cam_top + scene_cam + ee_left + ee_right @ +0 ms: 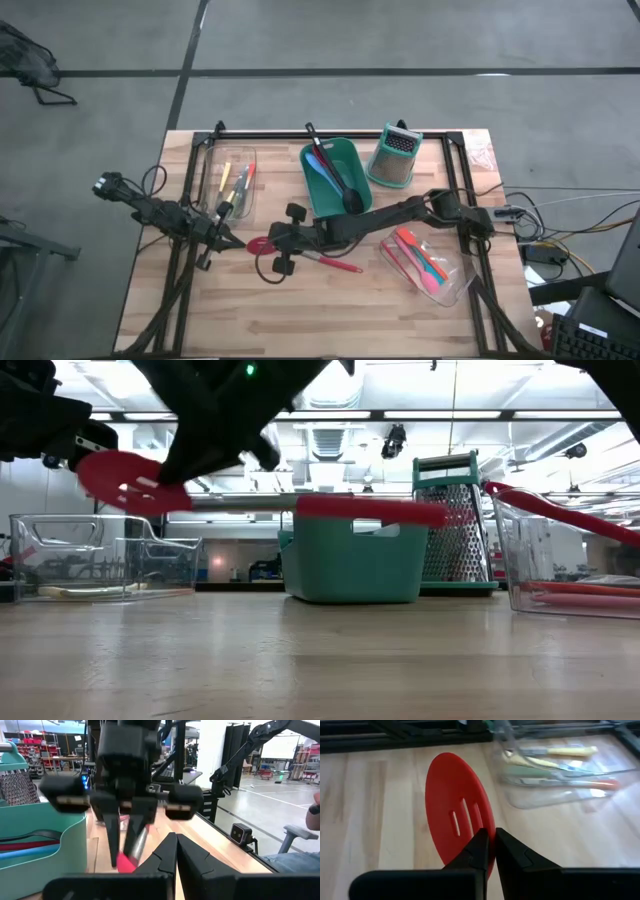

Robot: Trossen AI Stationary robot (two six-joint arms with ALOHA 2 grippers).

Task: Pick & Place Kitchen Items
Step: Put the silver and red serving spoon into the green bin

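A red slotted spatula is in my right gripper, near the table's middle left. In the low view its head and handle are above the table top. My left gripper is shut and empty, just left of the spatula's head, with its fingers pointing at my right gripper. A teal bin holds a black-headed spoon and blue utensils. A clear box on the left holds thin yellow and orange tools. A clear box on the right holds red and pink spatulas. My right gripper pinches the spatula between its two fingers at the base of the slotted head, where the head meets the handle. The fingers come in at a slant from the right, pointing left and partly down, across the spatula. The spatula is lifted clear and roughly level, its handle trailing toward the table's right.
A teal-framed metal box grater stands at the far side, right of the teal bin. A black frame rail runs along the table's far edge. Bare wood lies toward the near edge.
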